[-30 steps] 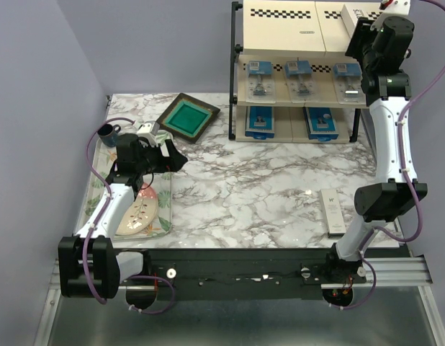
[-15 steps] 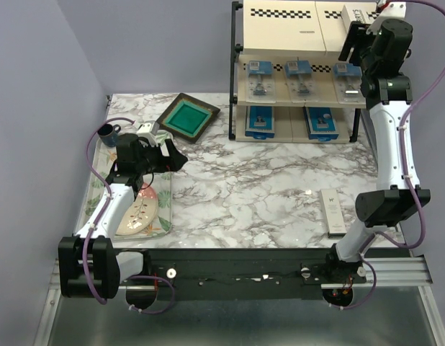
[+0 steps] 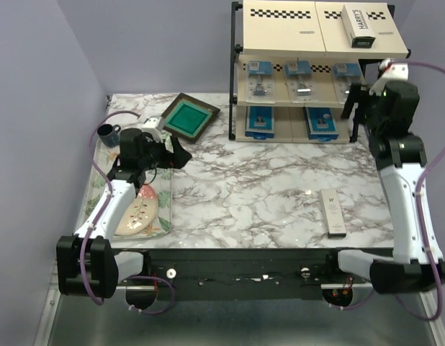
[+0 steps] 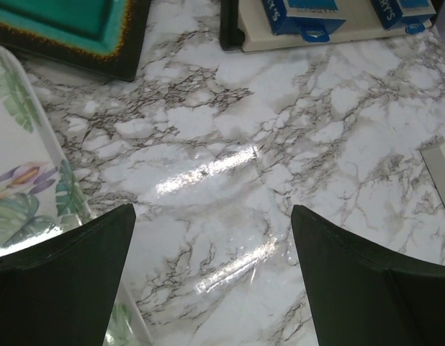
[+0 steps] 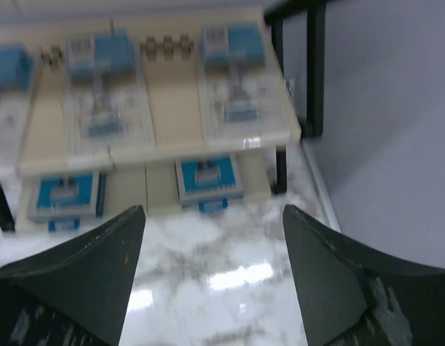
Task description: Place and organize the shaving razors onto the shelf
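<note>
My right pincer, released, faces the shelf at the desk's back edge; my left pincer is likewise released. One white razor box lies near the desk's front-right corner.

The left gripper hangs over the marble table, jaws spread wide, nothing between them. There's the flowered tray at the left edge and a green-centred frame top left. Up top, two blue boxes sit on the shelf; a white box peeks in at right.
</note>
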`<state>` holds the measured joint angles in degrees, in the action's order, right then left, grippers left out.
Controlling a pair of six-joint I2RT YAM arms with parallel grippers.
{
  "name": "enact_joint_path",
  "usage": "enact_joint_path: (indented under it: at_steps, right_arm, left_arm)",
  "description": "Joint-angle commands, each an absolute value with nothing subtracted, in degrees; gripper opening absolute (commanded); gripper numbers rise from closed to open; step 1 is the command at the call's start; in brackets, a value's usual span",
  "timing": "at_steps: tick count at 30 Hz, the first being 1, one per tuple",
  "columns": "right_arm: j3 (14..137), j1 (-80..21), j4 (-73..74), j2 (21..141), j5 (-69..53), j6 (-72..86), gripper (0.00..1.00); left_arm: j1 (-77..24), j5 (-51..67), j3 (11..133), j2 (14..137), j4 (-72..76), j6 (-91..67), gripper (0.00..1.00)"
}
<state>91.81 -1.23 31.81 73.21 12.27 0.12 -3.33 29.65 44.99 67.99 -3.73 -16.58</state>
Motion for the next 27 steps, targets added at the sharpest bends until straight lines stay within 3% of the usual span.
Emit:
enact_joint_path:
  at_steps: [1, 10, 27]
  right_arm:
    - [73.9, -1.4, 42.3, 64.6, 7.3, -5.8, 0.89]
    - [53.6, -1.4, 44.7, 66.4, 4.6, -13.8, 1.0]
    - [58.9, -1.3, 50.9, 91.1, 1.2, -17.1, 0.97]
  left_arm:
    - [-10.1, 30.0, 50.4, 69.3, -8.6, -7.3, 0.98]
    - [-18.9, 26.8, 55.5, 76.5, -15.4, -6.7, 0.98]
    - [-22.3, 23.8, 59.2, 83.2, -21.9, -3.2, 0.98]
